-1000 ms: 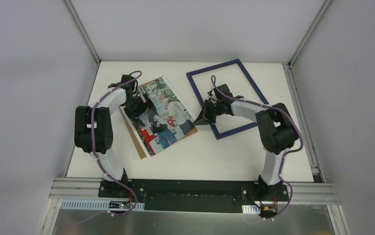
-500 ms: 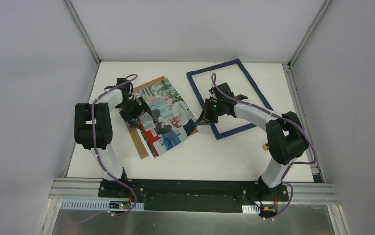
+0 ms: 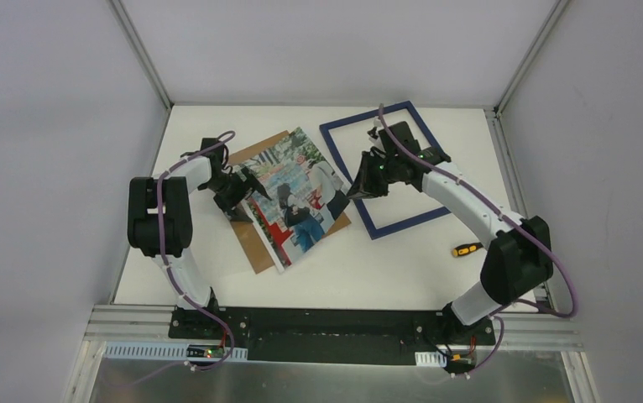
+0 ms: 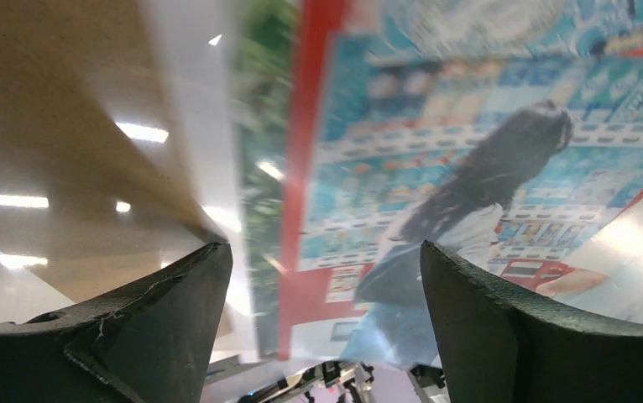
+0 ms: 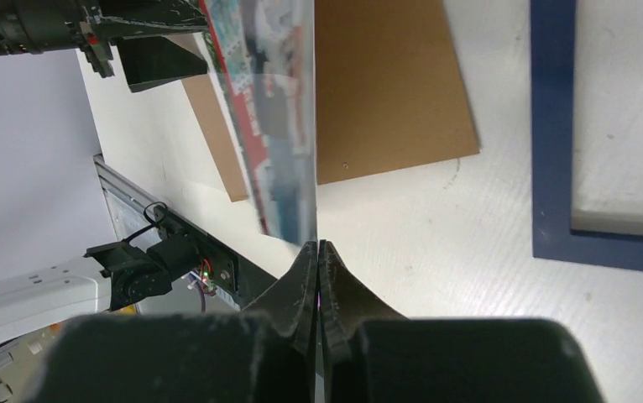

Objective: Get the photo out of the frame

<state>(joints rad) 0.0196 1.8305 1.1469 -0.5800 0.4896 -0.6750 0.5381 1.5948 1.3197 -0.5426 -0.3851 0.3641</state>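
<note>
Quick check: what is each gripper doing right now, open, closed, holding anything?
Left gripper: open, gripping nothing.
Right gripper: closed on the edge of the photo.

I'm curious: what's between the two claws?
The photo, stretching from the left claw to the right claw, above the brown board; the top view shows it.

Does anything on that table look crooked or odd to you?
Yes. The photo is not lying flat: the right tool pinches one edge and holds it at a slant above the brown backing board. A small screwdriver also lies loose beside the empty frame.
</note>
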